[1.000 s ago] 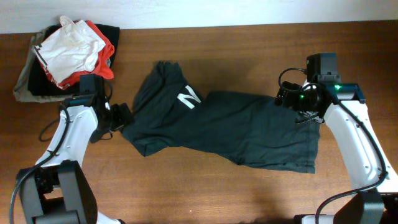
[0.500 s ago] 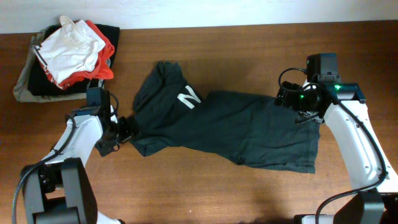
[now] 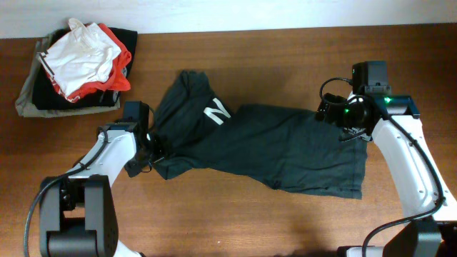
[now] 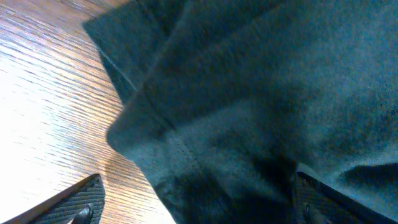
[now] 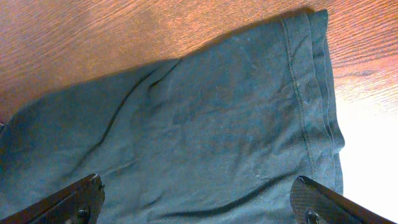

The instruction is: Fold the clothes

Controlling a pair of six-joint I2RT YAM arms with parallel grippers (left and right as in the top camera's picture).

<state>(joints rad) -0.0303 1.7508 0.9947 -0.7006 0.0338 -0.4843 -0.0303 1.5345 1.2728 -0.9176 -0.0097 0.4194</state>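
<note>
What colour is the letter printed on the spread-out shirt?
White letter on the dark teal shirt; the overhead view shows it best.

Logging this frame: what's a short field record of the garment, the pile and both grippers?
garment: dark teal T-shirt, spread out, not yet folded
print: white N facing up
surface: wooden table
pile: heap of clothes, far left corner, apart from the T-shirt
left gripper: open, at the T-shirt's left sleeve edge
right gripper: open, over the T-shirt's hem end
</note>
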